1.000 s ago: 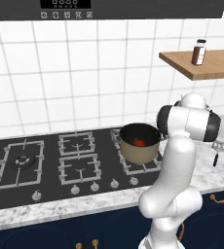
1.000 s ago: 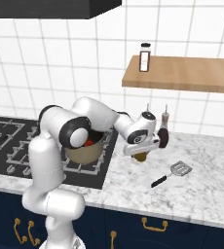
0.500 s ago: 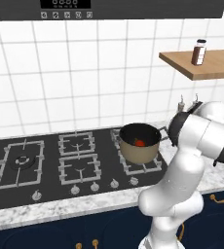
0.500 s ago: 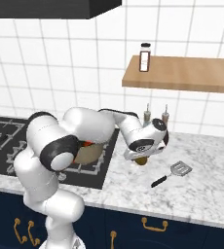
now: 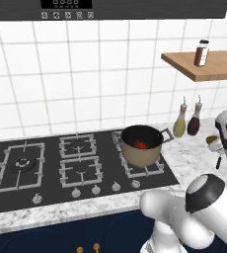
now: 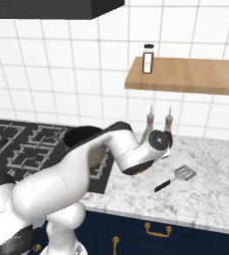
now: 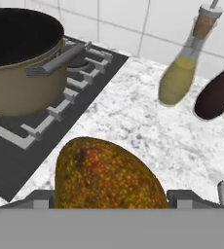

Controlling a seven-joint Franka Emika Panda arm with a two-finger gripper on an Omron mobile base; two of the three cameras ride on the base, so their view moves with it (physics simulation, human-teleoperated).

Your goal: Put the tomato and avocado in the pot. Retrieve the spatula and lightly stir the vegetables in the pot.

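The avocado sat between the finger tips of the gripper, which was closed on it with the jaws standing wide, above the marble counter just right of the stove. The pot stood on the right side of the stove, the tomato inside it; bare counter lay between it and the claw. A yellow oil bottle and a dark bottle stood near the wall. The spatula lay on the counter further right.

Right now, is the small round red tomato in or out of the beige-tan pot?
In: the red tomato lies on the dark floor inside the beige-tan pot on the stove.
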